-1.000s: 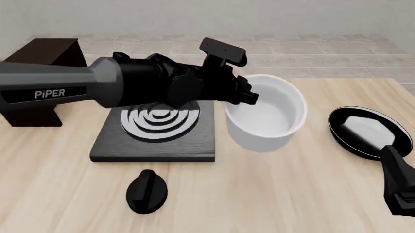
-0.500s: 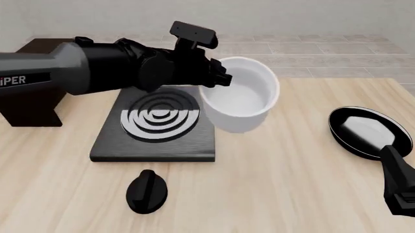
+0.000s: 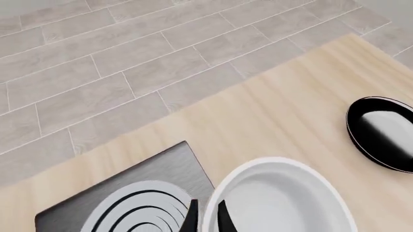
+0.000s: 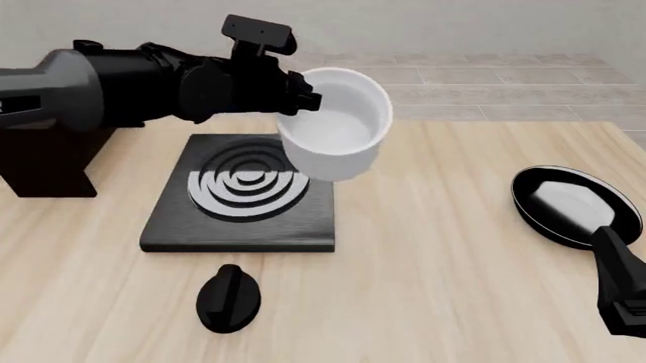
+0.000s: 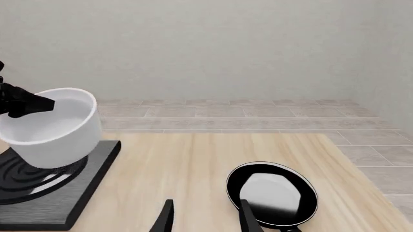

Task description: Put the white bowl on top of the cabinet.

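The white bowl (image 4: 338, 125) hangs in the air, tilted, above the stove plate's rear right corner. My left gripper (image 4: 302, 97) is shut on its left rim. In the left wrist view the two fingertips pinch the rim of the bowl (image 3: 284, 203), one inside and one outside, at my left gripper (image 3: 206, 218). The dark cabinet (image 4: 45, 162) stands at the table's far left, largely hidden behind my left arm. My right gripper (image 4: 610, 249) rests low at the right front, open (image 5: 206, 220) and holding nothing. The right wrist view also catches the lifted bowl (image 5: 51, 128).
A black stove plate (image 4: 242, 219) with white rings lies under the bowl, with a black knob (image 4: 227, 299) in front of it. A black frying pan (image 4: 570, 204) sits at the right, just beyond my right gripper.
My left gripper has carried the bowl up and to the left, from beside the stove plate to above its rear right corner. The right arm has stayed still.
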Controlling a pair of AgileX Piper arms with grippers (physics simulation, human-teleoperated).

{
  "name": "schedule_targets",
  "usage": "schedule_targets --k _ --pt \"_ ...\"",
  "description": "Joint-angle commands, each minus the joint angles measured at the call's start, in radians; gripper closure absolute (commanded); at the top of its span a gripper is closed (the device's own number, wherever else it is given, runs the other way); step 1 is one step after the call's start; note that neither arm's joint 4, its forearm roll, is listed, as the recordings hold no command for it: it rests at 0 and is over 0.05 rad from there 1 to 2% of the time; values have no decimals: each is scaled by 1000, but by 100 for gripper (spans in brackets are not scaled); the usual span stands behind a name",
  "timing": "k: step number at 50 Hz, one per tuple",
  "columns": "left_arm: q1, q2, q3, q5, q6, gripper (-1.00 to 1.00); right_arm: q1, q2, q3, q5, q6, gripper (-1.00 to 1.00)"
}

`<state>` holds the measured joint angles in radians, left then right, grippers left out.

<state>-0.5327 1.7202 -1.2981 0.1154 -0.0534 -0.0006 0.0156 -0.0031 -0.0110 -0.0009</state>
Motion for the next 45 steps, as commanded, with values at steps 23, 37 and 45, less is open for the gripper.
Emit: schedule_targets --k 23,37,45 --pt "178 -15 -100 44 19 100 0 0 0 0 0 -100" --pt "273 -22 -215 107 8 100 0 0 0 0 0 -100" --pt "333 -11 -271 123 -14 100 0 0 0 0 0 -100"
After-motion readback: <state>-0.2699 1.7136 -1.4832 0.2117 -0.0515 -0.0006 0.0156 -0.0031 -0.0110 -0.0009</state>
